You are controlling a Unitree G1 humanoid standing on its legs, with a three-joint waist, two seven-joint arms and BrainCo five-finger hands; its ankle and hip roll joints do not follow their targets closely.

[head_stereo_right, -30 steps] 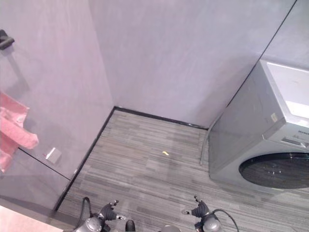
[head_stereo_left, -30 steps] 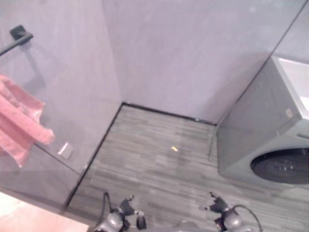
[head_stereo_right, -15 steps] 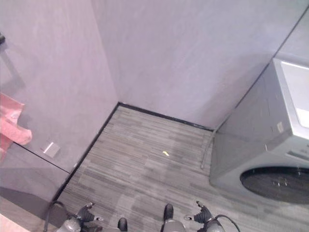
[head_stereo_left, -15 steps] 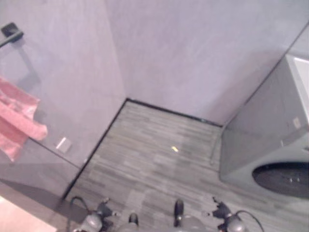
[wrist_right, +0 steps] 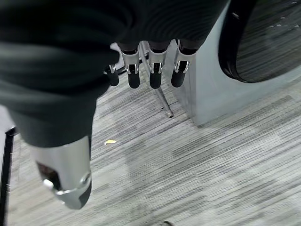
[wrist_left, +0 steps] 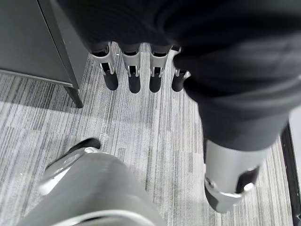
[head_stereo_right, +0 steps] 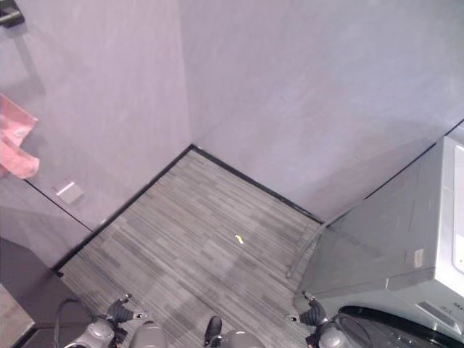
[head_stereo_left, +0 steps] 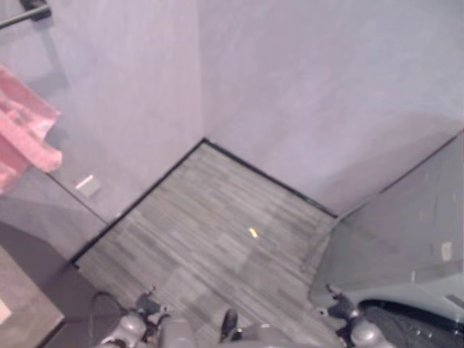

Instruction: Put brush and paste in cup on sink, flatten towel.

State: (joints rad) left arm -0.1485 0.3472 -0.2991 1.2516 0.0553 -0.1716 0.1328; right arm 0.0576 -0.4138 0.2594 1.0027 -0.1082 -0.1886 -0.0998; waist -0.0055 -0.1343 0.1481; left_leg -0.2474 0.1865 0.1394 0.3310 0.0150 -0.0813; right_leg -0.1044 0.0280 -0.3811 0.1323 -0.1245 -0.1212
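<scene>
Both hands hang low over the grey striped plank floor [head_stereo_right: 217, 217], holding nothing. The left hand [wrist_left: 136, 70] shows its fingers straight and relaxed, the thumb apart, in its own wrist view; the right hand [wrist_right: 150, 70] is the same, fingers loose and empty, next to the grey front-loading washing machine [head_stereo_right: 406, 275] with its dark round door.

Of the task's things, the crumpled pink towel [head_stereo_left: 25, 138] hangs at the upper left against the grey wall, below a dark rail [head_stereo_left: 25, 14], well apart from both hands. No brush, paste, cup or sink can be picked out here, so I judge the task barely begun and the robot faced away from its work. A dark cabinet [wrist_left: 28, 42] stands by the left hand, and a small yellow scrap [head_stereo_right: 238, 238] lies on the floor between the wall corner and the machine.

Risks, as I see them: the right hand is close to the washing machine, so a turn could knock it against the casing; the left could clip the cabinet's edge; and a reach for the towel from here would fall short
</scene>
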